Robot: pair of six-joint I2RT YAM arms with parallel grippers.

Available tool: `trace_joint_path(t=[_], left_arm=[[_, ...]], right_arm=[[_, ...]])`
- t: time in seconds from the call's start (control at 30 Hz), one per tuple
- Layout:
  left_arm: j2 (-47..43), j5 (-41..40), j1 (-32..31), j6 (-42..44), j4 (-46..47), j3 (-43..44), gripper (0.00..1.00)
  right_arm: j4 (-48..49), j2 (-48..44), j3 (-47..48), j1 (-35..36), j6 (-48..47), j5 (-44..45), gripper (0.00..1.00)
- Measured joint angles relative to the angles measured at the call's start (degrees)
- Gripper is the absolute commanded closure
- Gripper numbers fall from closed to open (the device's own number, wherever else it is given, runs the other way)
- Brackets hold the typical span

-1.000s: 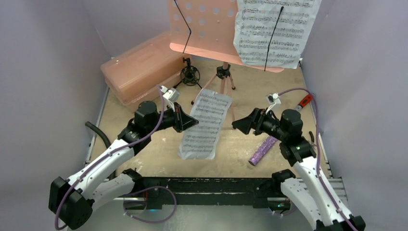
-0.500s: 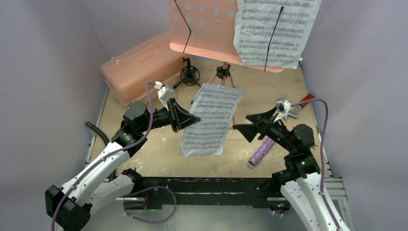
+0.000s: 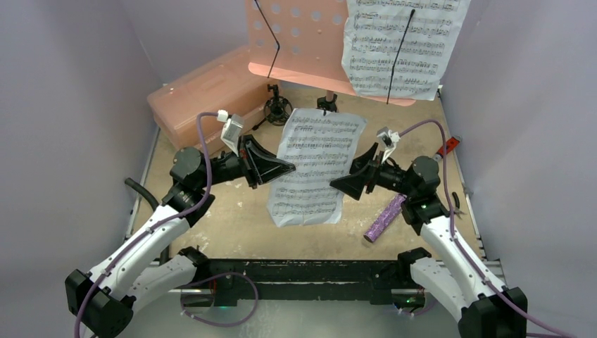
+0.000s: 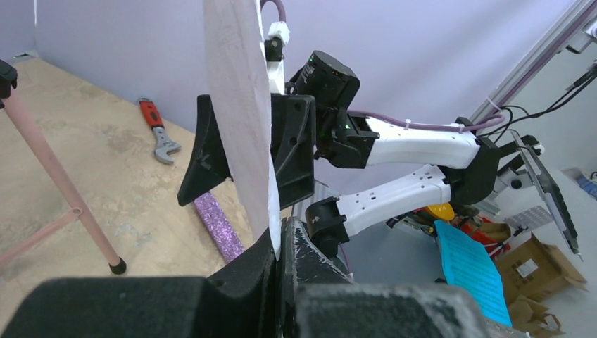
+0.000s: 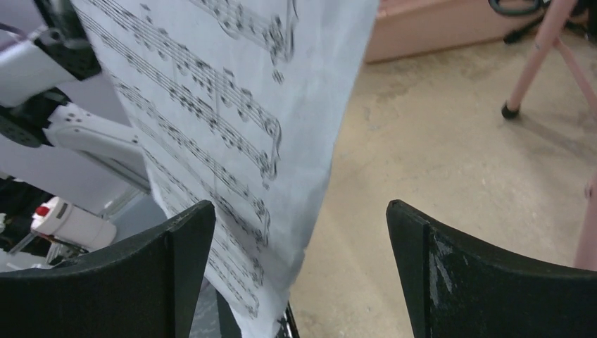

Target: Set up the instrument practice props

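Half done, I'd say. The big pink music stand with the perforated desk (image 3: 299,42) is up on its thin legs at the back, and one white sheet-music page (image 3: 429,42) already sits on its right side. The second white sheet-music page (image 3: 315,165) hangs mid-air in front of the stand. The left gripper (image 3: 288,167) has its fingers pinched on the left edge, while the right gripper (image 3: 341,184) has its fingers spread either side of the right edge, not clamped. The desk's left half is bare, so my guess is that page goes there. The glittery purple microphone (image 3: 384,218) lies flat on the table (image 3: 232,218), well apart from the small black shock-mount mini tripod (image 3: 278,109) at the back, so mounting isn't done yet.
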Motion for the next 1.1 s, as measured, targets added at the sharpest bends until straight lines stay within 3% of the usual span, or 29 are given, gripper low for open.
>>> trace_joint_path(t=[0.2, 0.4, 0.5, 0.67, 0.73, 0.87, 0.97, 1.1], left_arm=[[0.39, 0.39, 0.00, -0.81, 1.64, 0.00, 1.00], [3.21, 0.33, 0.00, -0.68, 2.84, 0.04, 1.00], [4.07, -0.70, -0.02, 0.48, 1.18, 0.81, 1.00], [4.31, -2.91, -0.02, 2.10, 0.63, 1.90, 1.00], [4.55, -3.15, -0.02, 2.25, 0.61, 2.05, 1.00], [5.68, -3.21, 0.00, 2.25, 0.50, 2.10, 0.88], [6.21, -3.56, -0.02, 2.32, -0.13, 2.10, 0.63], [6.69, -5.25, -0.02, 2.32, -0.66, 2.08, 0.46]], right_arm=[[14.47, 2.10, 0.92, 0.00, 8.50, -4.46, 0.16], [21.46, 3.32, 4.70, 0.17, 13.05, -6.64, 0.30], [24.33, 4.28, 5.18, 0.33, 15.04, -7.67, 0.48], [23.93, 5.33, 5.44, 0.37, 16.26, -8.74, 0.92], [23.23, 4.92, 5.44, 0.37, 16.15, -8.59, 1.00], [21.14, 3.34, 5.77, 0.37, 15.47, -8.28, 1.00], [18.99, 3.10, 7.39, 0.37, 14.40, -7.96, 1.00], [14.47, 3.15, 10.32, 0.37, 12.15, -7.39, 1.00]])
